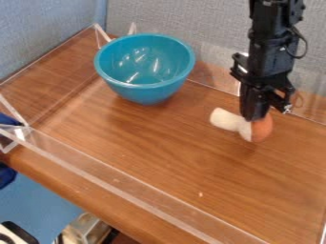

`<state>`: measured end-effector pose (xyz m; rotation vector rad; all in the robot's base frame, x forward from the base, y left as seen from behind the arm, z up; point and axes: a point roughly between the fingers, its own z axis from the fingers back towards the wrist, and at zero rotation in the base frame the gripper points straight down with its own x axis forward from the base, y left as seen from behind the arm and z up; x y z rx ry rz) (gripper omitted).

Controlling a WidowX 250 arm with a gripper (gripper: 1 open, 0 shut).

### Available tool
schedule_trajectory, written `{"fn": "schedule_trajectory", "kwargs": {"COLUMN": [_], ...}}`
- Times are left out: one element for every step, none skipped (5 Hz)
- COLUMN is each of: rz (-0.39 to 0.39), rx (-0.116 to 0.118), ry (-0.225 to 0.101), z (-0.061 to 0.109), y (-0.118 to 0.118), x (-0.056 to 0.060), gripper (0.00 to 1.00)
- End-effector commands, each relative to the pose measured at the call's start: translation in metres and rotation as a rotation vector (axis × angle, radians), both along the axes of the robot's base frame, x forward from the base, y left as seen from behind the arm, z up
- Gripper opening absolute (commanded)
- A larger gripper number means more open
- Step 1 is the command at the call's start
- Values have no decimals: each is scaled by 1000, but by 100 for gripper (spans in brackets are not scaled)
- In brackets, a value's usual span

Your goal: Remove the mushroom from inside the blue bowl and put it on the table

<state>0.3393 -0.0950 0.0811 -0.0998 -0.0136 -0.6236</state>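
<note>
I see a grey-blue textured wall (pixel 51 24) behind the setup, evenly lit (no hard shadows). Low clear acrylic walls (pixel 152 195) fence the work surface. Below the near edge, a darker floor area (pixel 32 214) shows blurred clutter.

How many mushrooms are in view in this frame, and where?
1. The mushroom is in the shut hand, low over the table to the right of the bowl. The bowl's visible inside holds none.
</note>
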Motion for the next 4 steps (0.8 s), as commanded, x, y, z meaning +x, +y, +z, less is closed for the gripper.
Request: {"fn": "schedule_trajectory", "kwargs": {"rz": [-35,-39,-22,-8], "rx": [-27,-23,-23,-20], "ry": [-36,-26,-15,-5], "z": [1,-6,-13,-16], "y": [2,10,13,15], "x": [9,10,15,21], "gripper": [0,0,100,100]}}
